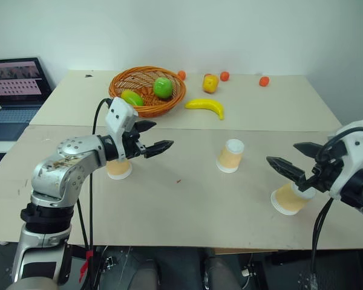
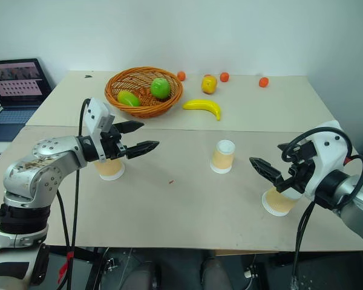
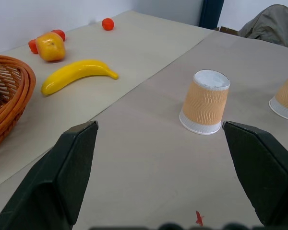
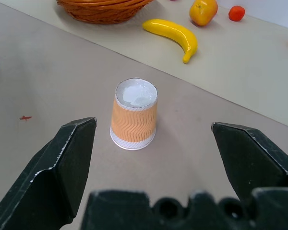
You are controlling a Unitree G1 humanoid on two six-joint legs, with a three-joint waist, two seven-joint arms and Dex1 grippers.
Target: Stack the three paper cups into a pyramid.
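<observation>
The three paper cups stand upside down and apart on the table, so no pyramid shows. The left cup (image 1: pixel 118 169) is partly hidden behind my left gripper (image 1: pixel 163 135), which hovers open just above it, pointing right. The middle cup (image 1: pixel 230 156) stands alone between the arms, ahead of the left gripper (image 3: pixel 159 123) and the right gripper (image 4: pixel 153 122). The right cup (image 1: pixel 288 199) sits under my right gripper (image 1: pixel 282 153), which is open and points left. Neither gripper holds anything.
An orange wicker basket (image 1: pixel 146 69) with green fruit stands at the back left. A banana (image 1: pixel 206 106), a yellow-orange fruit (image 1: pixel 210 83) and small orange fruits (image 1: pixel 264 81) lie behind the cups. A laptop (image 1: pixel 15 84) sits off the table's left.
</observation>
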